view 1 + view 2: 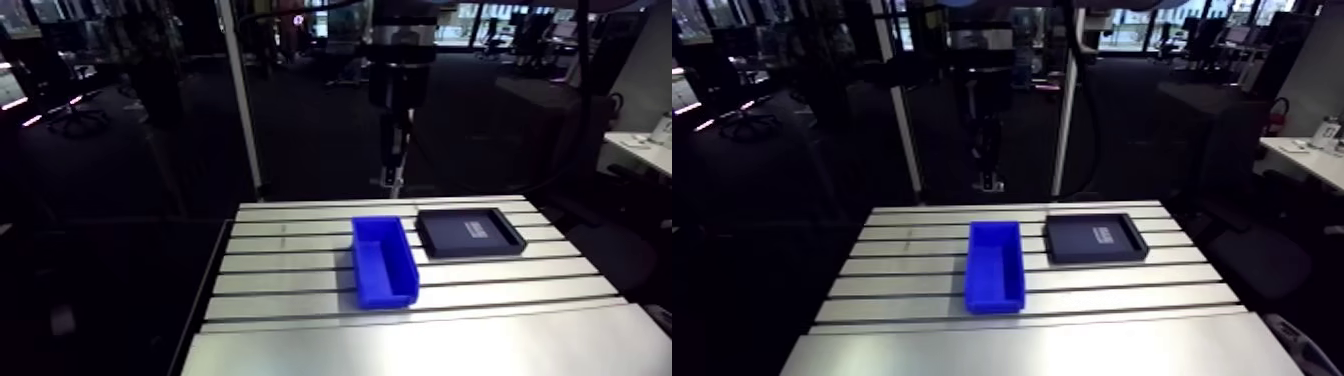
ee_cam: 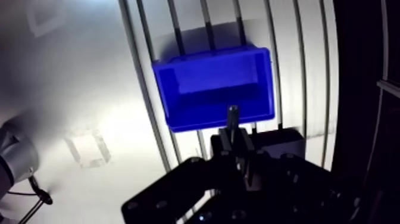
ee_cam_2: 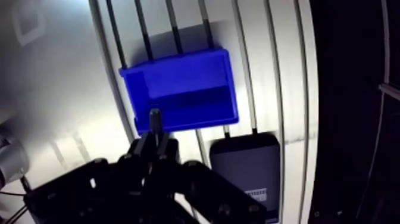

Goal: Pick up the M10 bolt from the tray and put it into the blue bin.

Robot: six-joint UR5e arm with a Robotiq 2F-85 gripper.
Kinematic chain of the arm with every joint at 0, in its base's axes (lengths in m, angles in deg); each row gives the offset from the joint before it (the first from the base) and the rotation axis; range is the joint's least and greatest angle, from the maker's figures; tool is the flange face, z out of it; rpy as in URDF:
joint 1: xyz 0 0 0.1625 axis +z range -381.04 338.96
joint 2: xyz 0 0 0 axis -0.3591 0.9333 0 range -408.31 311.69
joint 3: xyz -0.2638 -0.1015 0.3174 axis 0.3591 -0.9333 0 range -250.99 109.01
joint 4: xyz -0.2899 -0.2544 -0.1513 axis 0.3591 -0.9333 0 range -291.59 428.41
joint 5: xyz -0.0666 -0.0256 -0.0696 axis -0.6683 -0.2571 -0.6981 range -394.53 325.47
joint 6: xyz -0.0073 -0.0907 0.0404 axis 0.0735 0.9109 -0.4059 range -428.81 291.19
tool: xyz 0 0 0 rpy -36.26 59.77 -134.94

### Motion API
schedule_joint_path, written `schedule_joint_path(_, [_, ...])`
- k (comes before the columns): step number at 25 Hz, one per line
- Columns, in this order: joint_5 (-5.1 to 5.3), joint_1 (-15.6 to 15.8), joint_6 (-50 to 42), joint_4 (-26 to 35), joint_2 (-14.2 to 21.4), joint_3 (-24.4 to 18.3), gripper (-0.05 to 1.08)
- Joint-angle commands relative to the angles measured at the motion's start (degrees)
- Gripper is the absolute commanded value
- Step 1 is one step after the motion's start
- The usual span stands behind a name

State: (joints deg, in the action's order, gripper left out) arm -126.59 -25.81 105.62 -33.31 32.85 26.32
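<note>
Wrist view: the gripper [image 2: 235,142] has its two fingers clamped on the M10 bolt [image 2: 233,115], whose end stands out past the fingertips; the bolt is in the air, off the tray, and lines up with the rim of the blue bin [image 2: 214,89] on the gripper's side rather than with the bin's floor. The black tray [image 3: 247,173] lies just beside the bin on the slotted table [image 1: 300,300], nearer the table's far edge; in the arm view the gripper hangs high above that far edge.

Risks, as I judge them: letting go here might drop the bolt on the rim or on the table between bin and tray, because it is not yet plainly over the bin's middle; a release from this height could make it bounce out or roll along a slot; the grip looks narrow and takes only part of the bolt, so a quick swing might tilt it or let it slip.

Count: one bolt; one blue bin; one tray, with no second bolt that I can make out; one gripper, two fingers.
</note>
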Motion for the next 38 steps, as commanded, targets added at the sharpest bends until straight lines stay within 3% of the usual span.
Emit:
schedule_joint_path(1, [-2.82, 0.37, 3.79, -1.60, 0.00, 1.08, 1.06])
schedule_joint_path(11, [-3.08, 0.99, 3.70, -10.21, -2.55, 6.53, 1.06])
schedule_joint_path(38, [-3.34, 0.90, 1.85, -19.97, -9.32, 13.48, 1.05])
